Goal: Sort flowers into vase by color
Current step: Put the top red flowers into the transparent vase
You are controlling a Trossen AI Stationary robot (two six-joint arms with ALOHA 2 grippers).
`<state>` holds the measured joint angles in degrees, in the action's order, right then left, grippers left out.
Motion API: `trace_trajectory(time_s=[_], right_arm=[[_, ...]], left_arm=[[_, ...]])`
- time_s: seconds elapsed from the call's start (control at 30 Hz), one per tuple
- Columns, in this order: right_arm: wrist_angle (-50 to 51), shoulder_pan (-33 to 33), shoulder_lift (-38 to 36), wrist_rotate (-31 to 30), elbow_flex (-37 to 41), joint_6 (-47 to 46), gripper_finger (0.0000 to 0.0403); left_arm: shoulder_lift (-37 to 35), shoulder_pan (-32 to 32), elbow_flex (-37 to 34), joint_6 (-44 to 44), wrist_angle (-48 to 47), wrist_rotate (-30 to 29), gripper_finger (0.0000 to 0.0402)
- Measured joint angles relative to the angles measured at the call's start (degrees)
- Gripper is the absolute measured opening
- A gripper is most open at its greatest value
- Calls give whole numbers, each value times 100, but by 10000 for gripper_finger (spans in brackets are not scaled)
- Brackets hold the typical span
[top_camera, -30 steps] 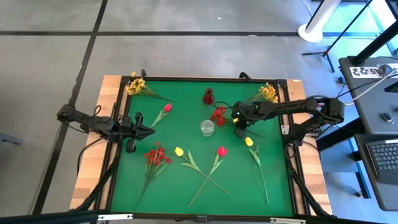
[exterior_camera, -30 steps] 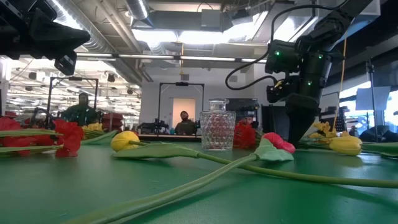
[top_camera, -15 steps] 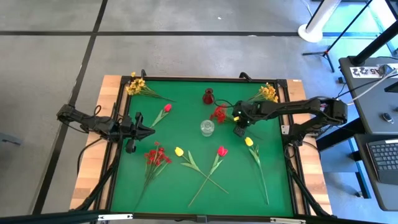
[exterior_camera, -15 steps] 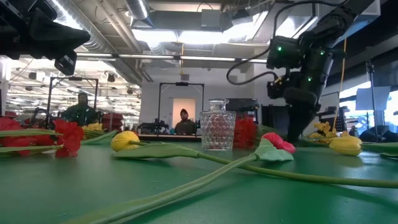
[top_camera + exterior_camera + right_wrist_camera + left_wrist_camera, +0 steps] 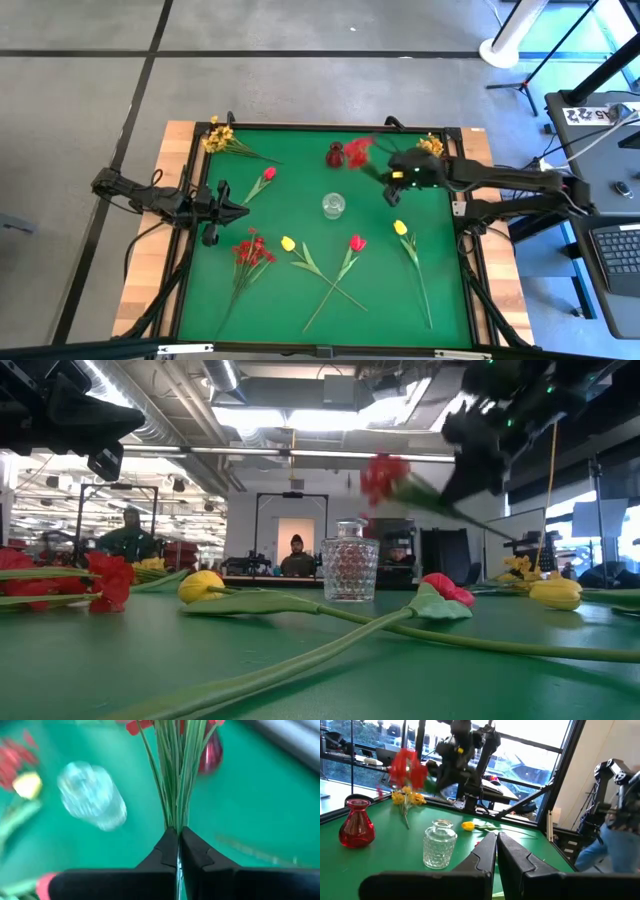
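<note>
My right gripper [image 5: 390, 180] is shut on a red clustered spray [image 5: 357, 152] and carries it in the air near the red vase [image 5: 335, 155]. In the low view the spray [image 5: 383, 475] hangs above the clear glass vase [image 5: 350, 570]. The clear vase [image 5: 333, 205] stands at the table's middle. My left gripper [image 5: 240, 210] waits shut at the left side, touching nothing. Lying flat on the mat are a second red spray [image 5: 250, 250], red tulips [image 5: 356, 242] [image 5: 266, 175], yellow tulips [image 5: 288, 243] [image 5: 400, 228], and yellow sprays [image 5: 220, 137] [image 5: 432, 148]. My right gripper pinches the spray's bundle of thin green stems [image 5: 175, 817] between its two fingers, which lie across the stems. The fingers slant down from the table's right side. The spray is lifted clear, its stems [image 5: 440, 505] near level, with the red blossoms away from the fingers and a little higher.
The red vase [image 5: 212, 752] and clear vase [image 5: 92, 795] stand close together below the held spray. Crossed tulip stems [image 5: 330, 285] cover the near middle of the green mat. A wooden rim [image 5: 150, 250] frames the table. People show in the room beyond.
My right gripper has risen and drawn back toward the table's far right, having just shut. The red spray, which lay beside the clear vase, has been lifted clear of the mat, and its blossoms now hang next to the red vase.
</note>
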<state>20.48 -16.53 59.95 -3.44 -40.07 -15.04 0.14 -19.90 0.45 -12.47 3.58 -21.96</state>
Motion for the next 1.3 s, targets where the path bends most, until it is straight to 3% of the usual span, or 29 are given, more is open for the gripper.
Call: trace_trajectory(time_s=[0.27, 0.6, 0.77, 1.0, 1.3], right_arm=[[-1371, 7, -604, 401, 0, -39, 1], [-3573, 25, -611, 1329, 0, 10, 0], [-4702, 454, -510, 1413, -4, 314, 0], [-5503, 1058, 301, 860, -7, 1016, 0], [-7063, 1093, 1572, 1258, -2, 1099, 0]], left_arm=[[0, 1, 0, 0, 0, 0, 14], [1, 1, 0, 0, 2, -2, 14], [0, 0, 0, 0, 2, -2, 14], [0, 2, 0, 0, 0, -2, 14], [2, 0, 0, 0, 2, -2, 14]])
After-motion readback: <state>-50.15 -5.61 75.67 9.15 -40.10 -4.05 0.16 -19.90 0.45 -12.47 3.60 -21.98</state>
